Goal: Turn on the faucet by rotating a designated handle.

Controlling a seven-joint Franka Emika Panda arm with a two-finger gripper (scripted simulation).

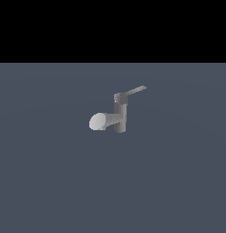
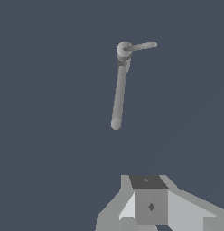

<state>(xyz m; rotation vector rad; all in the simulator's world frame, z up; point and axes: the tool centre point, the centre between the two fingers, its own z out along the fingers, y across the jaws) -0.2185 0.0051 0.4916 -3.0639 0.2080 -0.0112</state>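
The small grey metal faucet point(image 1: 118, 116) stands mid-table, its thin flat grey handle point(image 1: 135, 90) untouched. The hand point(image 2: 152, 205) hangs well apart; whether open, I cannot tell. Everything remains.

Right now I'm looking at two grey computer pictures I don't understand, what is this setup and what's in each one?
These are simulator renders of a robot arm's workspace, not photographs. The exterior view is from a camera off the arm. It shows a small grey faucet standing alone on a flat blue-grey surface, with a thick rounded spout pointing to that view's left and a thin flat handle reaching from its cap toward the right. The arm itself is not in that picture.

The wrist view comes from a camera on the arm, looking down on the same faucet. The pale blocky shapes at its edge are part of the arm's pincer. It is apart from the faucet and holds nothing; whether it is open I cannot tell.
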